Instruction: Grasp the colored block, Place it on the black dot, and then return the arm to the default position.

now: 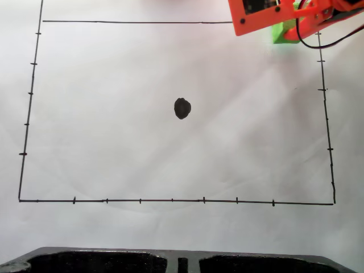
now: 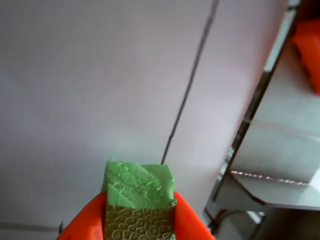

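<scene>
White paper covers the worktop (image 1: 114,74); in the fixed view the orange arm (image 1: 267,14) sits at the top right corner, so the black dot (image 1: 182,108) lies down and to the left of it, well apart. The wrist view adds the gripper (image 2: 140,220) clamped on the colored block (image 2: 140,185), held between both orange jaws; the fixed view gives just a green sliver under the arm.
</scene>
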